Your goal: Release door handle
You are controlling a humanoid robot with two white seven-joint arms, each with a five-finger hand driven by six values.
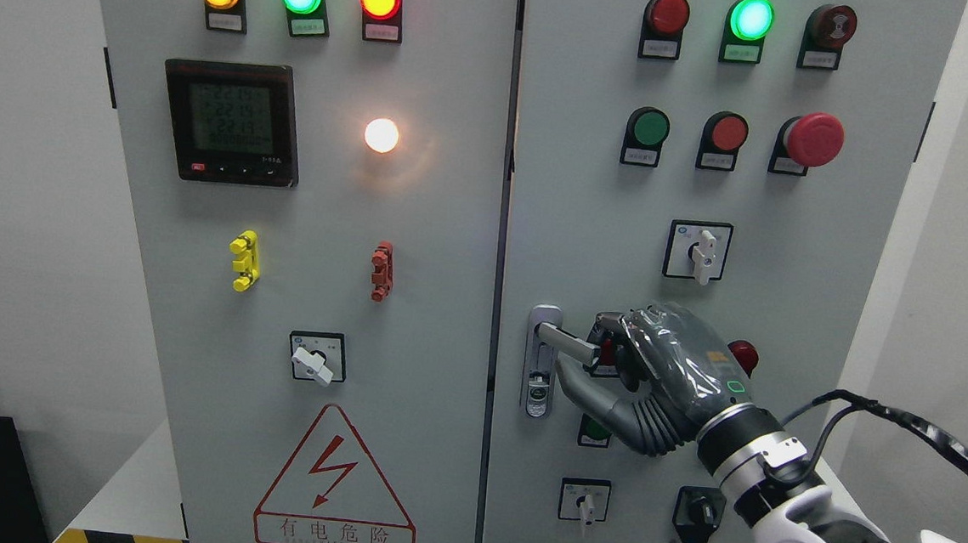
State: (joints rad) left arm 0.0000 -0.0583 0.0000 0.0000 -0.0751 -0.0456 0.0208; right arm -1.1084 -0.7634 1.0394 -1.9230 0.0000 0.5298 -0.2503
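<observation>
Red-outlined warning triangle (336,483) with lightning bolt on left cabinet door, "有电危险" printed along its base, digital meter (231,123) showing dim unreadable digits, button labels too small to read

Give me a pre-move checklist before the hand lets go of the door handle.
1. Right hand at the door handle, fingers curled at the lever's end: ok.
2. Lever swung out sideways from its mounting plate: ok.
3. Right door looks closed, seam even with the left door: ok.
4. Latch engaged: cannot tell.
5. Withdrawal path: red button and green button sit right behind the hand: not ok.
6. Left hand: out of view, cannot tell.
</observation>
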